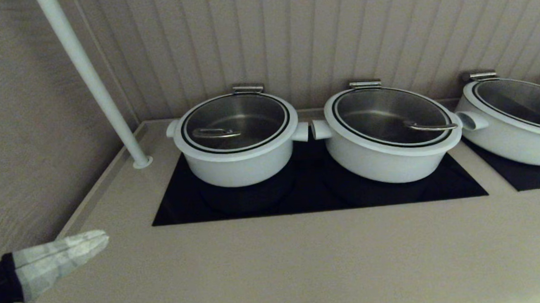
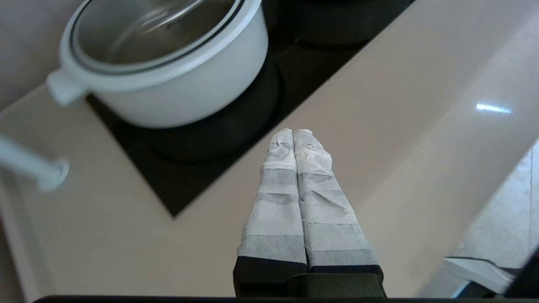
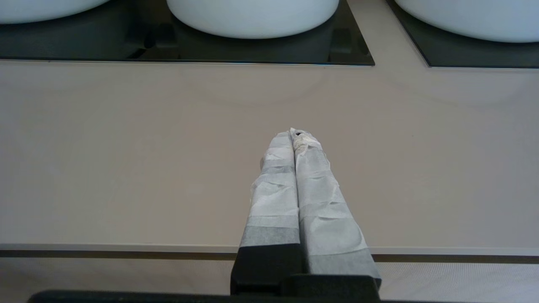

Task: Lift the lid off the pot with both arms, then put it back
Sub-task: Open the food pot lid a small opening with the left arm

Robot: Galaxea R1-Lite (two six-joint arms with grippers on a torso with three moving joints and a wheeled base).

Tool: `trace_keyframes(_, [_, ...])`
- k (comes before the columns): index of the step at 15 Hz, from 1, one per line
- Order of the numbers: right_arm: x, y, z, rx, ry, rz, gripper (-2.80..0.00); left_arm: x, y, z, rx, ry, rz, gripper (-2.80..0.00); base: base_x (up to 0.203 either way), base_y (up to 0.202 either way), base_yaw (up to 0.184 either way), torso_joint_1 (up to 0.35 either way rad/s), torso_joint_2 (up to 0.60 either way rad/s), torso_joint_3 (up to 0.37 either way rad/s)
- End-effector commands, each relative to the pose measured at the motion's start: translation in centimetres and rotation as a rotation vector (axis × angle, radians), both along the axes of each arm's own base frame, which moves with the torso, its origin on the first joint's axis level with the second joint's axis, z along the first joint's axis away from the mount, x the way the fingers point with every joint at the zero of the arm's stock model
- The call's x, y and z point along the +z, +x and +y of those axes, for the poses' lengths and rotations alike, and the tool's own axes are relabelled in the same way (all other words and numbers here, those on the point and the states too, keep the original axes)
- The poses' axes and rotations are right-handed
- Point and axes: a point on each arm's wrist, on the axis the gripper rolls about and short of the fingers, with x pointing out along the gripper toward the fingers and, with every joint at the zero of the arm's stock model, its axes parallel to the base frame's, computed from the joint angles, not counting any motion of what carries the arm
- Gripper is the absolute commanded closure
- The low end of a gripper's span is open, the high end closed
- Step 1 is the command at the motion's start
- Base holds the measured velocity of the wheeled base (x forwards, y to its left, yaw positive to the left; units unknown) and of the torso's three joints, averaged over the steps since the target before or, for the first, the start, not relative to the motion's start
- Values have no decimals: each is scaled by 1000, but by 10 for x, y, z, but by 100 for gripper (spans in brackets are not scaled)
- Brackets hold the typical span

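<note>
The left gripper (image 1: 101,238) hangs low over the near left corner of the counter (image 1: 275,260), its taped fingers (image 2: 290,168) pressed together with nothing between them. It touches nothing. Just ahead of its tip lies the near edge of the black hob (image 1: 317,195), and a little to its left a white pole (image 1: 94,81) rises from a foot on the counter.

The right gripper (image 3: 296,135) shows only in its own wrist view. It hangs over the counter's near edge, fingers (image 3: 311,176) likewise closed tight on nothing. The hob's front edge lies well ahead of it, with the rounded white bottoms of pots beyond.

Farther ahead of the left gripper, and slightly to its right, the pot (image 1: 237,141) stands on the hob's left part. It is well apart from both grippers. The lid (image 1: 235,121) sits flat on its rim, closed, the steel loop handle lying toward the side nearer the pole.

Beside it, off to the right of the left gripper's line, stands a second pot (image 1: 390,135), wider, lid on, the two pots' side handles nearly meeting. A third pot (image 1: 514,118) sits farther right on a separate black panel, partly cut off. Behind all three is a ribbed wall (image 1: 292,36).
</note>
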Motion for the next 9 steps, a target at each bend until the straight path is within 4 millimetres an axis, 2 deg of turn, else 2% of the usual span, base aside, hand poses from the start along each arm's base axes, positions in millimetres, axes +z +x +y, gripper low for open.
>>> trace_keyframes(1, [0,0,0,1,0,1,0,-6,30,-12,-36,30,45,0,0,0,0,0,0,0])
trace_keyframes(5, [0,0,0,0,0,1,0,-13,69,-30,-72,44,26,0,0,0,0,0,0,0])
trace_keyframes(9, [0,0,0,1,0,1,0,-22,86,-43,-105,60,36,0,0,0,0,0,0,0])
